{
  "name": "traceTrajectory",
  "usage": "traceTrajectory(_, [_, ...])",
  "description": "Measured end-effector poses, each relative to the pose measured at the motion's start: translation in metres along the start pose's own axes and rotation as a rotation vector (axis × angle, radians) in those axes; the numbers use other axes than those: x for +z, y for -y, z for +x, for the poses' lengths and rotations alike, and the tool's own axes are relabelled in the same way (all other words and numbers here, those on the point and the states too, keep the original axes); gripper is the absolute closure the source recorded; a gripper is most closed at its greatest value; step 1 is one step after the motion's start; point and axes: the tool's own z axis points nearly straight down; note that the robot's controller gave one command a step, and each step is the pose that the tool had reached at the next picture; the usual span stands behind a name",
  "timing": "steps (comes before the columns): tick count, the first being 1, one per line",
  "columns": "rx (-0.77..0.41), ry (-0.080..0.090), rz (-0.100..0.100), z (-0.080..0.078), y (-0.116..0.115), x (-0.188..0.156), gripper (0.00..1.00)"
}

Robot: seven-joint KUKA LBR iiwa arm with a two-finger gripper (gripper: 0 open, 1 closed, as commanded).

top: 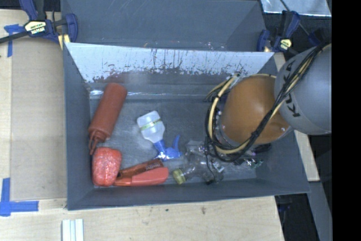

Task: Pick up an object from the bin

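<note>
Along the front wall of the bin (76,138) lies a row of small things. At the left is a rough pink-red lump (106,166), and a flat red tool (142,175) touches its right side. A little olive cap (179,176) sits just beside the tool's tip.

Right of the cap, the gripper (210,165) is down at the floor over a clear thing (194,157) at the front, right of the middle. It is half hidden there, so I cannot tell whether it is released, clenched or grasping.

A blue piece (167,150) lies just behind the tool, touching the neck of a clear bottle (150,125) with a green band. A brown cylinder (107,112) leans along the left side. Above the gripper bulges the orange cover (248,113), ringed by cables (215,115), and the grey arm (313,99) comes in from the right.
</note>
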Motion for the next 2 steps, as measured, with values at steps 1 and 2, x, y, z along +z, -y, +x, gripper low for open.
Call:
traceTrajectory(1, [0.0, -0.001, -0.002, 0.001, -0.001, -0.004, 1.0])
traceTrajectory(2, [0.0, 0.0, -0.001, 0.0, 0.0, -0.017, 1.0])
